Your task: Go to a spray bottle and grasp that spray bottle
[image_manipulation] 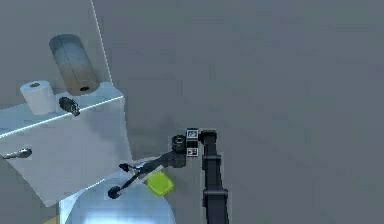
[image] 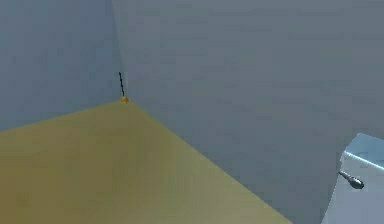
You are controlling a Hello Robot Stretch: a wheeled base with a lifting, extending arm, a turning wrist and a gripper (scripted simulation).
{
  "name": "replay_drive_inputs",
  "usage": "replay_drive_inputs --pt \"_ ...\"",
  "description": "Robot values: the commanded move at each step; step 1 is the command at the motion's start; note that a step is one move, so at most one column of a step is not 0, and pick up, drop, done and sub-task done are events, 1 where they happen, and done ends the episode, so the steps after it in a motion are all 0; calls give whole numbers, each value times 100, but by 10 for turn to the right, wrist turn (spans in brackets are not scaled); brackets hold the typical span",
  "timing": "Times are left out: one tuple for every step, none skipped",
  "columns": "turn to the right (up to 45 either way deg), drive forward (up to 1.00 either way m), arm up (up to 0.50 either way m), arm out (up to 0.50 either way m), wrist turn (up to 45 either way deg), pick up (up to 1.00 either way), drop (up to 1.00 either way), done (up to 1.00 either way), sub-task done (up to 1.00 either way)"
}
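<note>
My arm (image_manipulation: 213, 185) rises from the bottom of the arm side view, and the gripper (image_manipulation: 118, 180) reaches left over a toilet's grey lid (image_manipulation: 100, 208). A small yellow-green block (image_manipulation: 158, 184) lies right by the gripper's body, so I cannot tell whether it holds anything. On the white toilet tank (image_manipulation: 70, 140) lies a small dark thing (image_manipulation: 68, 103), too small to name. A white toilet-paper roll (image_manipulation: 40, 95) stands beside it.
A grey cylinder (image_manipulation: 75, 64) sits against the wall above the tank. In the forward view, yellow floor (image: 100, 170) runs to a corner of grey walls, where a thin dark stick with a yellow base (image: 123, 90) stands. The tank (image: 358, 180) shows at the lower right.
</note>
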Motion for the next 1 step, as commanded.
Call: replay_drive_inputs --pt "0 0 0 0 450 0 0 0 0"
